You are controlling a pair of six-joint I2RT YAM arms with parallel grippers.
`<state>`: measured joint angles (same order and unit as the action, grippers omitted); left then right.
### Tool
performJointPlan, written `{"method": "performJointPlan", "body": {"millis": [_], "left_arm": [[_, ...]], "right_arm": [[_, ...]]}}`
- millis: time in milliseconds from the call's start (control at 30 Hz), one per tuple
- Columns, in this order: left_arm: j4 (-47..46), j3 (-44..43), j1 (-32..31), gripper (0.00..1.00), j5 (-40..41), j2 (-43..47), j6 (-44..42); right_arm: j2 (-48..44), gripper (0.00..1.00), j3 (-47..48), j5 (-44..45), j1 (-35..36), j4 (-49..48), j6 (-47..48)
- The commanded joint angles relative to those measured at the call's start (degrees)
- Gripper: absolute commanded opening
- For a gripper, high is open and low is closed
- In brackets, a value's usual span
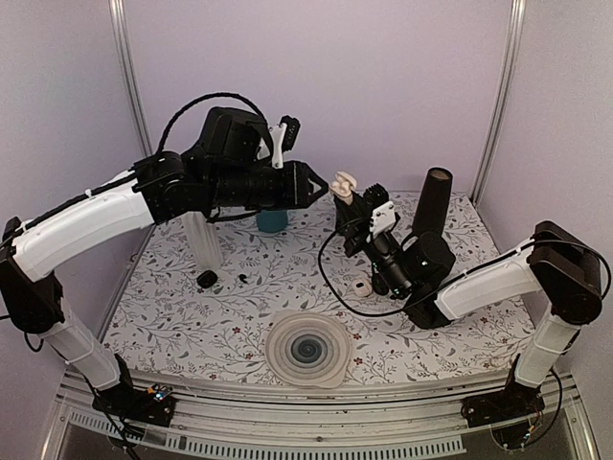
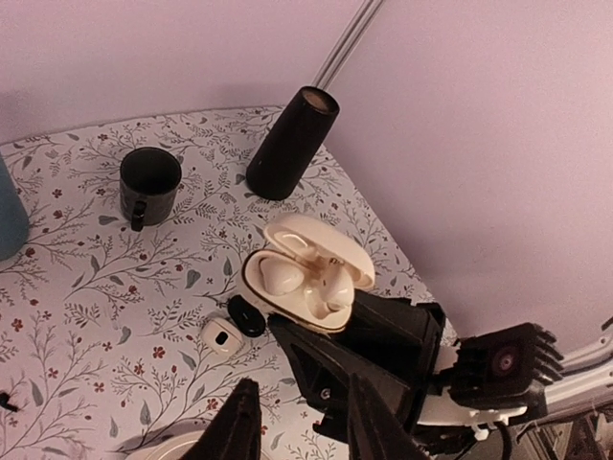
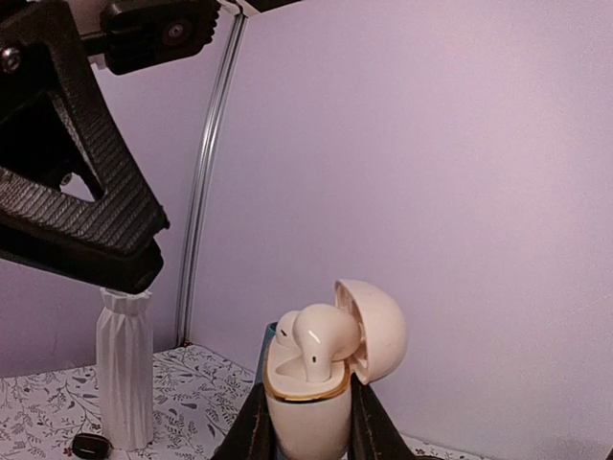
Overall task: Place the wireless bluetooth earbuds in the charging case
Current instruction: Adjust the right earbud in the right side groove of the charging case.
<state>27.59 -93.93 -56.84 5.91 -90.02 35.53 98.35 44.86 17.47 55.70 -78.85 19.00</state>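
My right gripper [image 1: 351, 203] is shut on the white charging case [image 1: 343, 184] and holds it upright, high above the table, lid open. In the right wrist view the case [image 3: 305, 412] sits between my fingers [image 3: 251, 431]. One white earbud [image 3: 324, 337] stands in the near socket with its head above the rim. A second earbud [image 3: 286, 326] lies behind it. The left wrist view shows both earbuds in the case [image 2: 305, 278]. My left gripper [image 1: 314, 184] is open and empty, just left of the case; it also shows in the left wrist view [image 2: 305, 426].
On the flowered table are a ribbed plate [image 1: 306, 350], a white vase [image 1: 201, 240], a teal cup [image 1: 272, 220], a tall black cylinder [image 1: 433, 201], a black mug [image 2: 149, 182], black oval cases [image 1: 207, 279] [image 2: 246, 314] and a small white object [image 1: 362, 286].
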Motion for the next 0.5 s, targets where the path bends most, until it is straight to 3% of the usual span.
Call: {"method": "performJointPlan", "body": {"millis": [0, 467], "left_arm": [[-2.1, -0.7, -0.8, 0.33, 1.5, -0.5, 4.5], [-4.1, -0.4, -1.6, 0.36, 4.0, -2.7, 7.5]], "right_arm": [[2.5, 0.03, 2.8, 4.1, 1.3, -7.8, 5.2], [5.9, 0.03, 4.9, 6.3, 3.3, -10.9, 10.5]]}}
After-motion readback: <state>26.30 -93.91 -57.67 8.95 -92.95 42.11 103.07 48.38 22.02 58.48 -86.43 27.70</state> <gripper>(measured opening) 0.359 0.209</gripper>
